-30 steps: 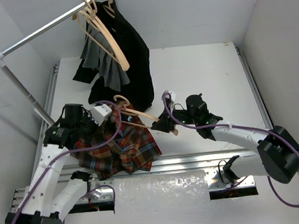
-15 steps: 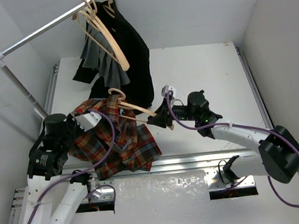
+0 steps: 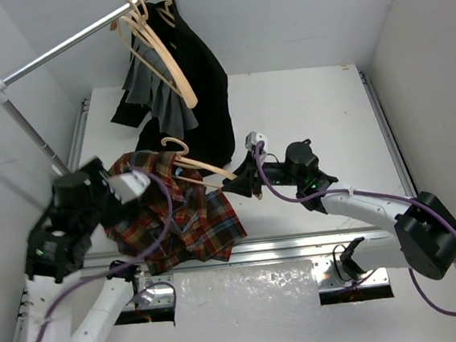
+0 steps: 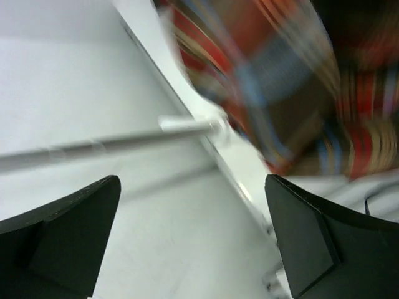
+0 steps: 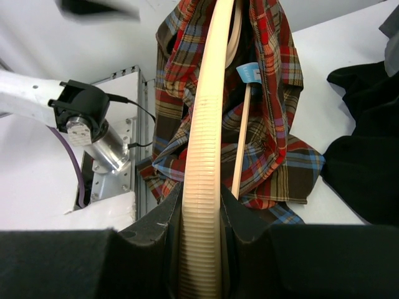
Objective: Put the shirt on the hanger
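Because your right gripper is clamped on one end of the hanger, the hanger juts out stiffly to the left, which gives the cloth a fixed frame to be pulled over. Its far arm is buried in the shirt. The wrist view shows plaid bunched round that end, with the blue neck label just beside the wood, so the collar opening looks to be near where it should sit.

From above, the shirt is mostly a heap on the near left of the table, with only its upper part lifted onto the hanger. The hook pokes out toward the black garment hanging from the rail.

Your left gripper is wide open with nothing between its fingers. Its own view is blurred, showing plaid off to the upper right and apart from the jaws. It hangs raised over the shirt's left edge, likely so you can pick a fresh hold.

I judge the job about halfway done. One shoulder seems seated, while the near arm, the one in the right gripper, is bare. Next, take the loose collar side and draw it toward that gripper.
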Robot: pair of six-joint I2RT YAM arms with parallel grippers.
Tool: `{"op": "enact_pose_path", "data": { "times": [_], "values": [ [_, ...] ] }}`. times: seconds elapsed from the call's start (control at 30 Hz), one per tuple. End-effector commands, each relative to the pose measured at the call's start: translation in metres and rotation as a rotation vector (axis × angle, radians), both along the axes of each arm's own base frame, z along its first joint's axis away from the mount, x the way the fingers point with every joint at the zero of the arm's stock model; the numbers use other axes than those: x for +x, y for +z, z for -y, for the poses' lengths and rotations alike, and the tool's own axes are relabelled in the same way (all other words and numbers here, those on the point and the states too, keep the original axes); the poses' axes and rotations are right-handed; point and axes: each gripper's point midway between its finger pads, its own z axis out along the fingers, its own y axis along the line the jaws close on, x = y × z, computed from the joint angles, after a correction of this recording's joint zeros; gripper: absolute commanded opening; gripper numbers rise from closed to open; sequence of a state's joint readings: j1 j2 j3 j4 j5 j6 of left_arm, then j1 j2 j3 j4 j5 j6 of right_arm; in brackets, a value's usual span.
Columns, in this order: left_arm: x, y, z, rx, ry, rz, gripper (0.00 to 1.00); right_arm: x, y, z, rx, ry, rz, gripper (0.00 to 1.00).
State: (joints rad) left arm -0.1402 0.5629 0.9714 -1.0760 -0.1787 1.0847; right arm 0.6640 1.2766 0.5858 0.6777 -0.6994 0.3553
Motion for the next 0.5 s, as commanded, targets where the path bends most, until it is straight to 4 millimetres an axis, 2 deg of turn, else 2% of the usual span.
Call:
{"op": "enact_pose_path", "data": {
  "times": [0.0, 0.1, 0.13, 0.2, 0.23, 0.27, 0.3, 0.33, 0.4, 0.47],
  "values": [
    [0.028, 0.111, 0.058, -0.379, -0.104, 0.168, 0.99, -0.001, 0.041, -0.003, 0.097, 0.014, 0.139, 0.0],
    [0.015, 0.131, 0.1, -0.514, -0.285, 0.061, 1.0, 0.0, 0.04, -0.003, 0.095, 0.011, 0.138, 0.0],
    [0.002, 0.128, 0.124, -0.592, -0.398, -0.034, 1.0, 0.0, 0.042, -0.004, 0.098, 0.011, 0.142, 0.0],
    [-0.006, 0.112, 0.138, -0.641, -0.456, -0.128, 0.99, 0.0, 0.044, -0.004, 0.098, 0.009, 0.147, 0.0],
    [-0.002, 0.088, 0.138, -0.642, -0.429, -0.204, 0.98, 0.001, 0.044, -0.003, 0.094, 0.006, 0.151, 0.0],
    [0.004, 0.075, 0.133, -0.595, -0.425, -0.223, 0.9, 0.001, 0.044, -0.003, 0.093, 0.005, 0.154, 0.0],
    [0.01, 0.054, 0.127, -0.557, -0.4, -0.261, 0.85, 0.001, 0.045, -0.003, 0.094, 0.002, 0.158, 0.0],
    [0.019, 0.044, 0.113, -0.492, -0.347, -0.254, 0.83, 0.001, 0.045, -0.003, 0.092, 0.004, 0.16, 0.0],
    [0.028, 0.041, 0.111, -0.444, -0.378, -0.212, 0.82, -0.001, 0.047, -0.003, 0.093, 0.014, 0.162, 0.0],
    [0.03, 0.048, 0.117, -0.446, -0.435, -0.182, 0.85, -0.001, 0.047, -0.002, 0.088, 0.016, 0.162, 0.0]
  ]
}}
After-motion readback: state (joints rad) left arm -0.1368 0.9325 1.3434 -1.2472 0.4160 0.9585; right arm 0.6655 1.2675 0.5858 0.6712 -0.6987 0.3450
